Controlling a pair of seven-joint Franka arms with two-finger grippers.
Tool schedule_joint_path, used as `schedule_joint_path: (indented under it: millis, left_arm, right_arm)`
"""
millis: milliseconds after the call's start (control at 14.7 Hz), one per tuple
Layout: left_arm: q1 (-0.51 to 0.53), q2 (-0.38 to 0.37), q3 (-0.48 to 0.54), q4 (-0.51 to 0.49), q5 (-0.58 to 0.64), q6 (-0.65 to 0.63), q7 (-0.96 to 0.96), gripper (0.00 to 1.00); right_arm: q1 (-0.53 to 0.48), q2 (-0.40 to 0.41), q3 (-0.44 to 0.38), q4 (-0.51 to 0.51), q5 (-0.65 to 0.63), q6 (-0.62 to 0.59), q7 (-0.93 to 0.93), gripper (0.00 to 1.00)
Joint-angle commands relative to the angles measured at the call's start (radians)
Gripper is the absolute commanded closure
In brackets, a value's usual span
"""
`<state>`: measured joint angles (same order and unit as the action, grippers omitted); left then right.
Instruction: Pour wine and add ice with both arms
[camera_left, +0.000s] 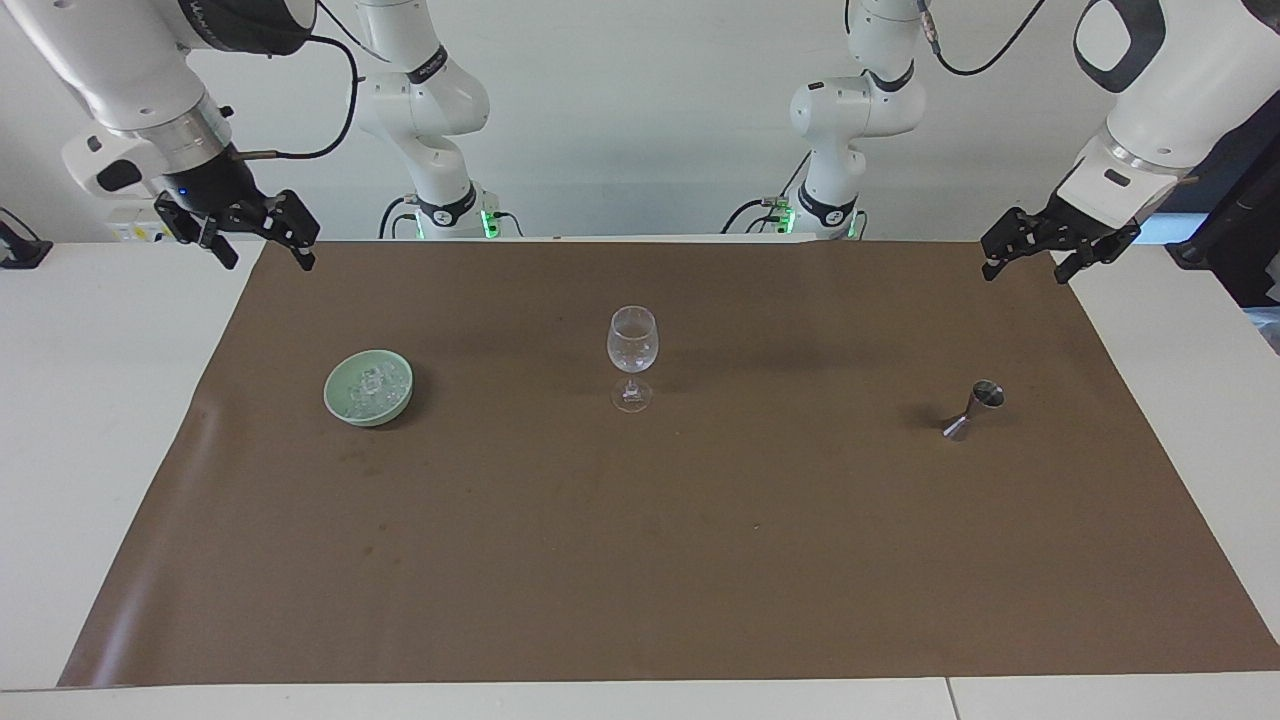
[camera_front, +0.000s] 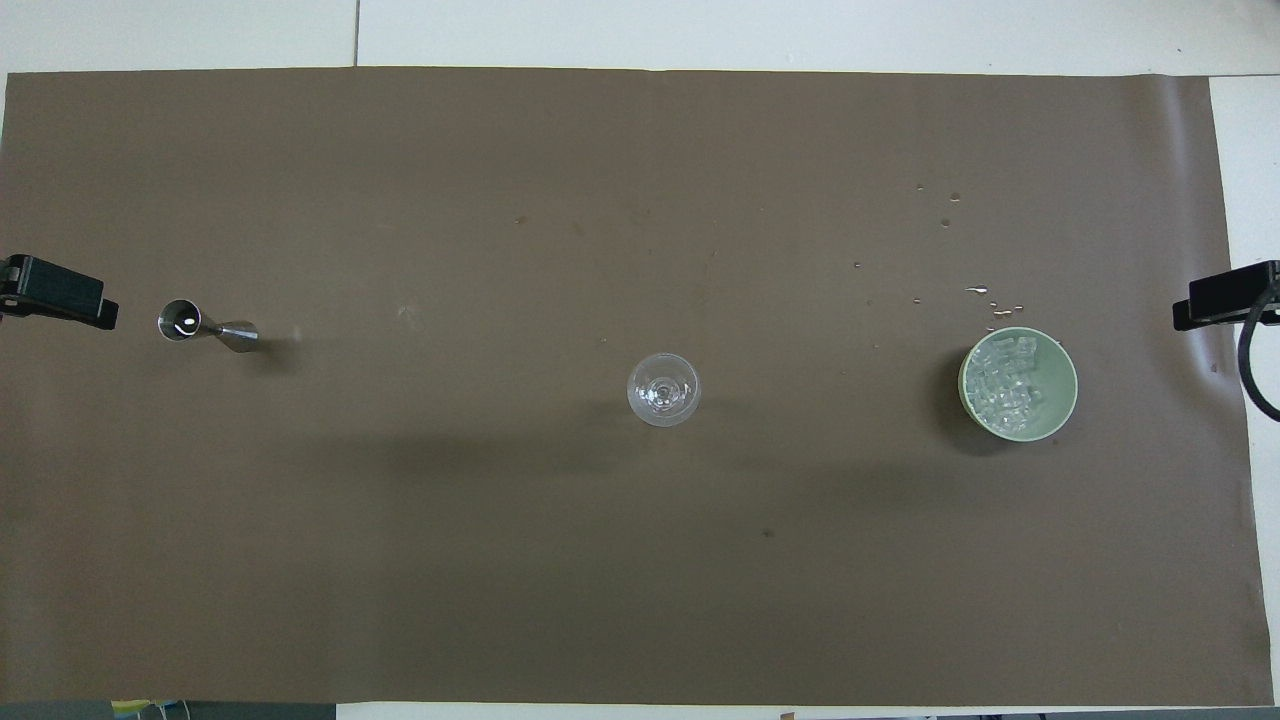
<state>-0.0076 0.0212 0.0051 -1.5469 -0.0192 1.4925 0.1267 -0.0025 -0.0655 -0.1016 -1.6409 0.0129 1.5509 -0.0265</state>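
The steel jigger (camera_left: 975, 410) stands on the brown mat toward the left arm's end; it also shows in the overhead view (camera_front: 205, 325). No liquid shows in it. The clear stemmed wine glass (camera_left: 632, 350) stands upright mid-mat (camera_front: 663, 389). Several clear ice pieces (camera_left: 370, 385) lie in the pale green bowl (camera_left: 365, 415) toward the right arm's end (camera_front: 1005, 380). My left gripper (camera_left: 1025, 272) hangs open and empty over the mat's edge, apart from the jigger. My right gripper (camera_left: 270, 262) hangs open and empty over the mat's edge, apart from the bowl.
The brown mat (camera_left: 640, 560) covers most of the white table. A few water drops (camera_front: 990, 300) lie on the mat just farther from the robots than the bowl's rim (camera_front: 1065, 400). One finger of each gripper shows at the overhead view's side edges (camera_front: 60, 298).
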Motion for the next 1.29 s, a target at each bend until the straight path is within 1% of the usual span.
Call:
schedule_joint_path:
  millis: [0, 883, 1087, 1223]
  left_arm:
    - [-0.002, 0.000, 0.001, 0.001, 0.018, 0.005, 0.001, 0.00]
    - [-0.002, 0.000, 0.001, 0.001, 0.018, 0.005, 0.001, 0.00]
    - [0.000, -0.007, 0.003, 0.001, 0.016, -0.060, -0.007, 0.00]
    - [0.003, -0.006, 0.012, 0.008, 0.013, -0.055, -0.012, 0.00]
  right_arm:
    - [-0.002, 0.001, 0.003, 0.001, -0.002, 0.009, 0.013, 0.00]
    - [-0.010, -0.007, 0.002, -0.014, 0.002, -0.009, 0.011, 0.00]
    - [-0.011, -0.008, 0.002, -0.014, 0.002, -0.009, 0.011, 0.00]
    - [-0.011, -0.007, 0.002, -0.014, 0.002, -0.009, 0.011, 0.00]
